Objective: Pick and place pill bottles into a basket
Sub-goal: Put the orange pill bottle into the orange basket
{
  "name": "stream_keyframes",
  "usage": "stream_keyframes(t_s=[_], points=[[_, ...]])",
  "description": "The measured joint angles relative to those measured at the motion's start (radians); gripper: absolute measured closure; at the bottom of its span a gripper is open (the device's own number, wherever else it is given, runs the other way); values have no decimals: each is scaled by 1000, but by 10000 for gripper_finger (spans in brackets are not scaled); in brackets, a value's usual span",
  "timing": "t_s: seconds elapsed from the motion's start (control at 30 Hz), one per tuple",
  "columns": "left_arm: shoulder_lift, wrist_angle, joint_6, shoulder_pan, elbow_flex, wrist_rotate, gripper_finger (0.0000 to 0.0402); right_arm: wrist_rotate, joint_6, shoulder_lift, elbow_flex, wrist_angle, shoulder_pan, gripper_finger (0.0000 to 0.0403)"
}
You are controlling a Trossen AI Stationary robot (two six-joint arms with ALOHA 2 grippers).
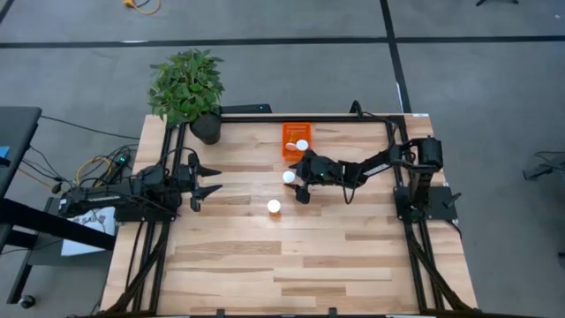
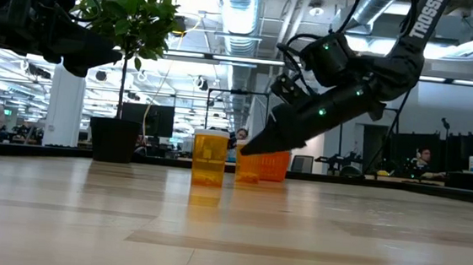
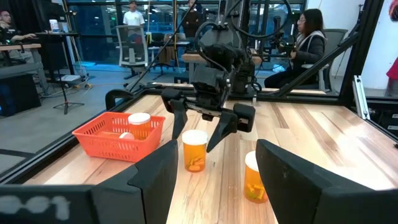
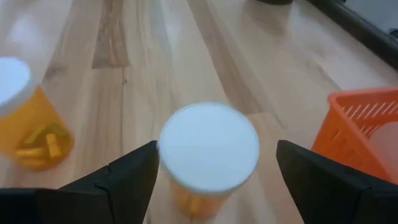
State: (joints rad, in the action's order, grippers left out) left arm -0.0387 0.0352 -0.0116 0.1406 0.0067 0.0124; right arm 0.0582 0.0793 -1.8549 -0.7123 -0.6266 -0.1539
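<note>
High view: right hand [image 1: 296, 179] straddling bottle [image 1: 289, 177].

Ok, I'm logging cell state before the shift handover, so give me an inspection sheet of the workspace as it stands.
Surface: wooden table, bare planks over most of it.
Job's things: orange basket at the far edge holds two pill bottles, one upright, one lying. Two more stand on the table: one between the right fingers, one apart, nearer the middle.
Clutter: potted plant at the far left corner.
Grippers: right gripper open, straddling a bottle's cap; left gripper open, waiting at the left side.
Cables: bundle off the left edge.
Surroundings: people at desks beyond the table.
</note>
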Motion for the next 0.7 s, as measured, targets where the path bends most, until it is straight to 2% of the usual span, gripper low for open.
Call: stream_keyframes(t_s=[0.33,0.7], points=[[0,0,0,0,0,0,193,-4,-1,0,-1,-8,0,110],[0,0,0,0,0,0,193,-2,-3,2,-17,-9,1,174]])
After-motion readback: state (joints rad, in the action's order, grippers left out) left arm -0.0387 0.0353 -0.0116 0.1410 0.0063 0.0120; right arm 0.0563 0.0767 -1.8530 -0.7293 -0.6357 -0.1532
